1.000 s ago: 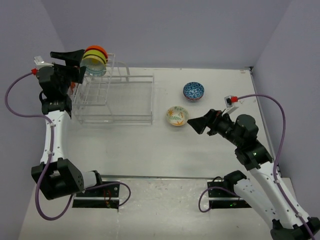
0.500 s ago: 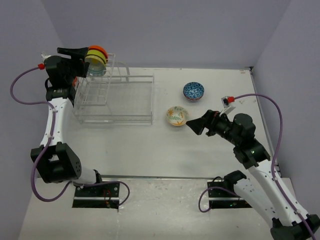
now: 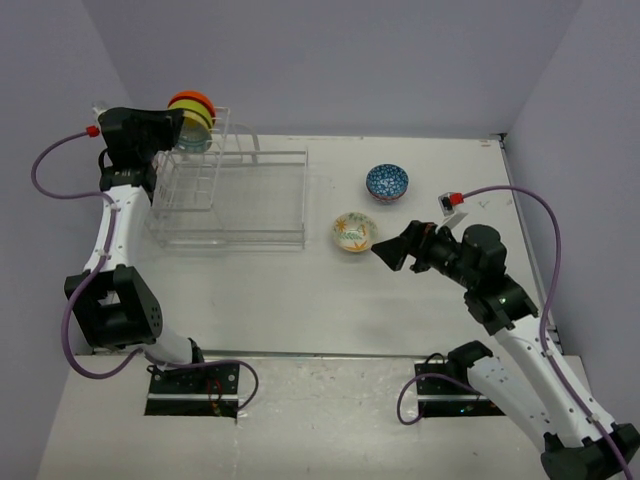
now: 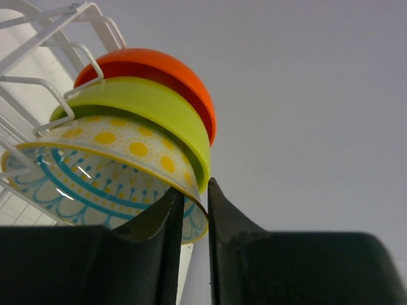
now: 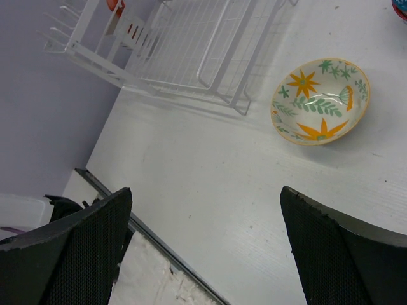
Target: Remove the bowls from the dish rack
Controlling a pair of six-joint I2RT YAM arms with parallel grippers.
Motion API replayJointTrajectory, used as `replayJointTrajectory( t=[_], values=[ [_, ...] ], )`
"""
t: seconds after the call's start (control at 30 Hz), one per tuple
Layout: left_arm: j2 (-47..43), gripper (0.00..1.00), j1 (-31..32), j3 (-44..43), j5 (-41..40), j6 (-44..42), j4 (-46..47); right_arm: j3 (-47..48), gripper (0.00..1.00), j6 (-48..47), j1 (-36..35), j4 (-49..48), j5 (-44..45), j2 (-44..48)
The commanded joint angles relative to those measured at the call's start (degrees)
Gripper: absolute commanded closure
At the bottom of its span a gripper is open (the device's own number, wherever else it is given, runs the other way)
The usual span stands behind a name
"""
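My left arm's fingers (image 4: 195,189) are up at the tall gridded end of the clear wire-frame dish rack (image 3: 250,196), at the far left of the tabletop (image 3: 300,300). Three bowls stand nested on edge there. A white bowl with yellow dots and blue line work (image 4: 108,171) is nearest me, a lime-green plastic bowl (image 4: 147,105) is behind it, and an orange plastic bowl (image 4: 168,67) is at the back.

What matters is the rim. The lower lip of the dotted bowl drops straight into the slot between my fingers, one finger on the hollow side and the other on the outer-wall side, next to the green bowl's edge. The gap is narrow, and I cannot tell whether the pads are pressing on the rim.

I judge the lift has to go up and clear of the rack wires cradling the stack.

My right arm's fingers (image 5: 203,197) are spread wide and hold nothing. They hover near a cream bowl with orange flowers and green leaves (image 5: 321,101) on the tabletop, well apart from the rack's tall end. The left arm is plainly the nearer.
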State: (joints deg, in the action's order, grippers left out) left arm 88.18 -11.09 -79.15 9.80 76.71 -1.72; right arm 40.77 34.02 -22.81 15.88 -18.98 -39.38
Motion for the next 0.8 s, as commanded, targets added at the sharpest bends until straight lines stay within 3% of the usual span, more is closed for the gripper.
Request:
replayJointTrajectory(
  t=[0.0,0.13,0.2,0.77],
  values=[
    [0.41,0.85,0.37,-1.71,-0.40,-1.47,2.66,-0.52,0.01,-1.50,0.04,-0.50,1.31,-1.05],
    [-0.55,0.92,0.63,-0.74,-1.28,-2.00,3.03,-0.34,0.01,-1.94,0.04,-0.59,0.97,-2.11],
    [-0.90,1.00,0.55,-0.04,-0.93,-2.00,3.74,-0.17,0.01,-1.85,0.04,-0.59,0.70,-2.37],
    [-8.20,1.00,0.98,-0.74,1.01,-2.44,7.08,-0.87,0.01,-1.85,0.04,-1.03,1.76,-2.28]
  ],
)
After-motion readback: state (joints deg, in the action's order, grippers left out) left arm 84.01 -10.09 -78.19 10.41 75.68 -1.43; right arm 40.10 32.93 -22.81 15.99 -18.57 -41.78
